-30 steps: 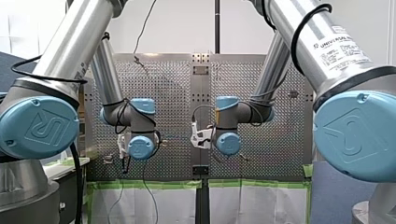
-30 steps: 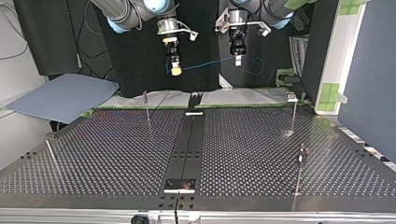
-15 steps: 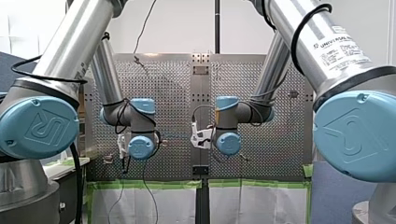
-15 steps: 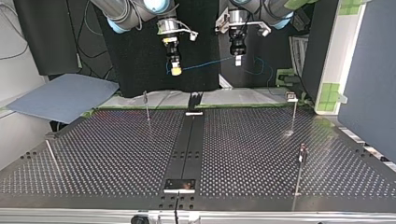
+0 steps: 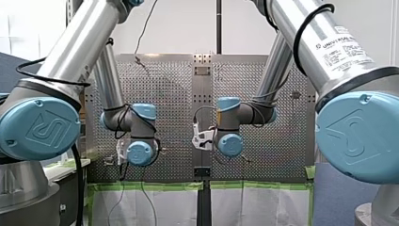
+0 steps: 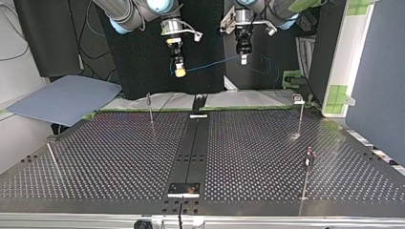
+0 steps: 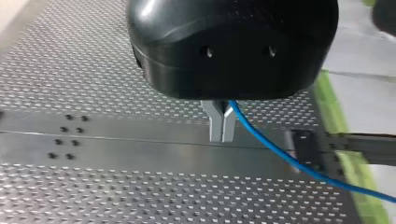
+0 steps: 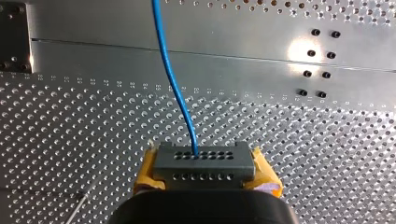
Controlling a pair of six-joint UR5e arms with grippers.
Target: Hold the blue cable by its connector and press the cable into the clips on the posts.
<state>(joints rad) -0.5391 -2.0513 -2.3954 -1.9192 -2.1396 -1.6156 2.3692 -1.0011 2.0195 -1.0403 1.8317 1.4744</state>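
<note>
Top view, left: my right arm's jaws, yellow pads, clamped on the grey connector. From it the blue cable spans the air above the table's far edge, clear of the posts. Right: my left arm's jaws pinched together on the cable (metal fingers). Front view, far right: arm tube reads "UNIVERSAL ROBOTS".

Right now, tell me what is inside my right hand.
A grey connector clamped between the yellow pads, blue cable leaving one hole. The black body of my right hand hides its rear.
</note>
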